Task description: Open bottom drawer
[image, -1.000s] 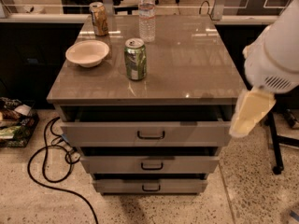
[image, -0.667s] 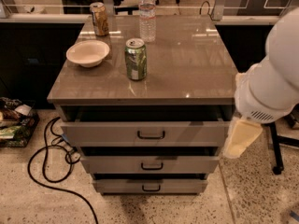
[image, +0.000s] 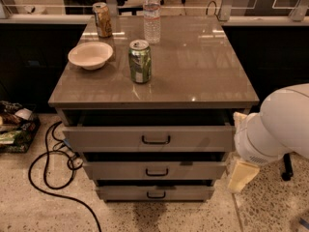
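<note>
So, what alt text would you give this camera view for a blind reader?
A robot's cream gripper hangs right of a grey metal three-drawer cabinet, near its thin bottom drawer with a small black loop handle, not touching it. On top stand a green can, a brown can, a clear plastic water bottle and a cream bowl.
</note>
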`<state>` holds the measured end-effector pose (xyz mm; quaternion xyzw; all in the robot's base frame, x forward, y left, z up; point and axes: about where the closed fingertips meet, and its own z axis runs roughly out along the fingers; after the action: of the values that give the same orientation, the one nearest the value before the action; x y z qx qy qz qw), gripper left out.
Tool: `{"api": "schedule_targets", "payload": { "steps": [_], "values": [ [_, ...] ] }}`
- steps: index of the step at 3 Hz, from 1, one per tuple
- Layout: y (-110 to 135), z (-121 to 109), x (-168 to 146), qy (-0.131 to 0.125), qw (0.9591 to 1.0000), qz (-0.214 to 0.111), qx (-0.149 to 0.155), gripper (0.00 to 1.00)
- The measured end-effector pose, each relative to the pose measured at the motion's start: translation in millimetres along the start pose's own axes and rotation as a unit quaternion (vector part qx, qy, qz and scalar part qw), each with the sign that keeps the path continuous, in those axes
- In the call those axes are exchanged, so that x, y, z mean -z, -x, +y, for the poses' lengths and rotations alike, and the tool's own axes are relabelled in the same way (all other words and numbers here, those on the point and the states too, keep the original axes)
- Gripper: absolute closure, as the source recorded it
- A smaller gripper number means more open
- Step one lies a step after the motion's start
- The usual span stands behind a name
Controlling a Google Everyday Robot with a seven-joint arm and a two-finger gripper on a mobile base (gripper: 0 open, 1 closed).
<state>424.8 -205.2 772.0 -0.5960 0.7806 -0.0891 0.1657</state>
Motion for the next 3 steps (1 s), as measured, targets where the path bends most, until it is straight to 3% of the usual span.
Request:
{"api": "schedule_targets", "payload": {
  "steps": [2, 3],
  "values": [
    [-2, 0, -11, 0.007, 0.9999, -0.007, 0.006, 0.0],
    [-34, 22, -41, 0.035, 0.9992, -0.017, -0.002, 0.0]
  ]
}}
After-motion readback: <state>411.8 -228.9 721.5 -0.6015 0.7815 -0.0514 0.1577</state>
